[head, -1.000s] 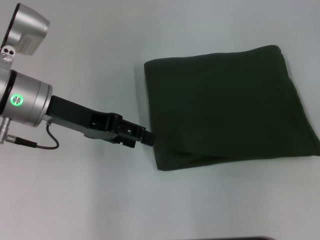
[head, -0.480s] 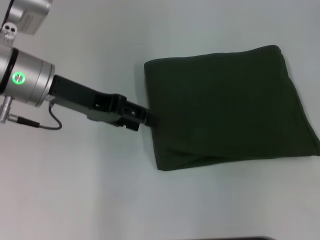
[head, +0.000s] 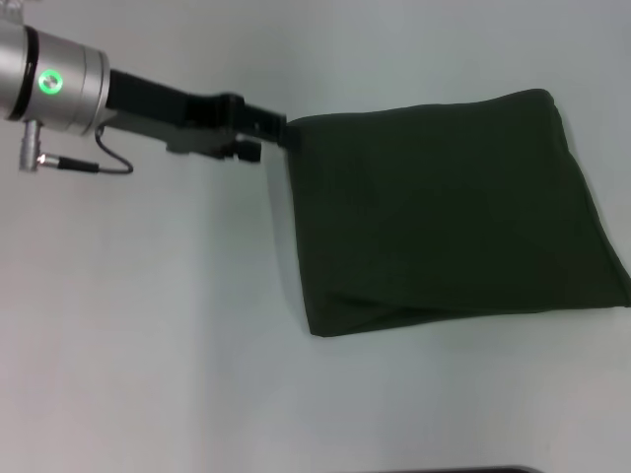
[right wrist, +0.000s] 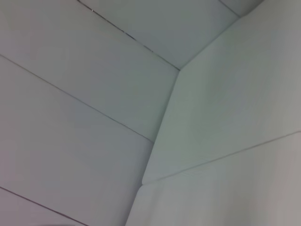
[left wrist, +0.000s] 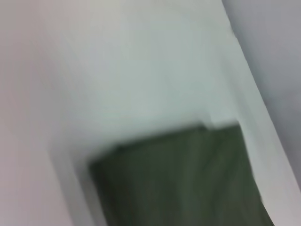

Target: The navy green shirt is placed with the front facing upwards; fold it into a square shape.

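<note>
Lab: bare white table [head: 148, 345], panelled walls [right wrist: 94, 94].

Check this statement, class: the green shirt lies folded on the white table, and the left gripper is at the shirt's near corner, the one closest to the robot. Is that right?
Not quite. In the head view the left gripper is at the far corner of the navy green shirt, on its left edge, not the near one. The rest holds: the shirt lies folded on the white table.

shirt: the navy green shirt [head: 444, 212] lies folded on the table [head: 148, 345], to the right of centre | left gripper [head: 286, 133]: at the shirt's far left corner, its arm reaching in from the left
</note>
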`<state>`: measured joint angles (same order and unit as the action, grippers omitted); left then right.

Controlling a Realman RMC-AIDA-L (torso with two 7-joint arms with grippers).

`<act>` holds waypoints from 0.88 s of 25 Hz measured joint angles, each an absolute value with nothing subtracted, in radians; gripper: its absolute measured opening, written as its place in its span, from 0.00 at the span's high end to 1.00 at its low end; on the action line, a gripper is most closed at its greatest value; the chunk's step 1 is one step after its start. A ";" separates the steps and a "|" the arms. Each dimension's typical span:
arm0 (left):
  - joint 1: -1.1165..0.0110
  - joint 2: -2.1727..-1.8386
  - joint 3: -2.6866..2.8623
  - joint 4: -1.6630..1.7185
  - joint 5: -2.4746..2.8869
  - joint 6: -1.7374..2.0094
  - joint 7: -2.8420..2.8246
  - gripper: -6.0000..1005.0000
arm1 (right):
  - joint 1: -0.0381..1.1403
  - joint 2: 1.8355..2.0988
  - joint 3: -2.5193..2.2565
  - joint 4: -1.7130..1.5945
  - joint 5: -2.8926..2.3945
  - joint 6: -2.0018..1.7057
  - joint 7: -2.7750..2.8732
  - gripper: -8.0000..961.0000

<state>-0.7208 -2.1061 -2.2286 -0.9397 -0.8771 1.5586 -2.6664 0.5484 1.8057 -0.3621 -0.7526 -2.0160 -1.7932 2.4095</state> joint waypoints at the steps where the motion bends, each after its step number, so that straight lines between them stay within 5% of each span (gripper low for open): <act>1: -0.719 -2.108 -2.229 -0.939 -0.877 1.524 -2.666 0.34 | 0.545 1.810 -0.363 -0.753 -2.017 -1.793 2.404 0.14; 22: -0.734 -2.094 -2.188 -0.866 -0.876 1.564 -2.664 0.34 | 0.525 1.804 -0.449 -0.764 -2.074 -1.779 2.319 0.08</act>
<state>-0.7339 -2.0940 -2.1877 -0.8660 -0.8756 1.5641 -2.6638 0.5247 1.8039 -0.4489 -0.7642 -2.0737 -1.7792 2.3190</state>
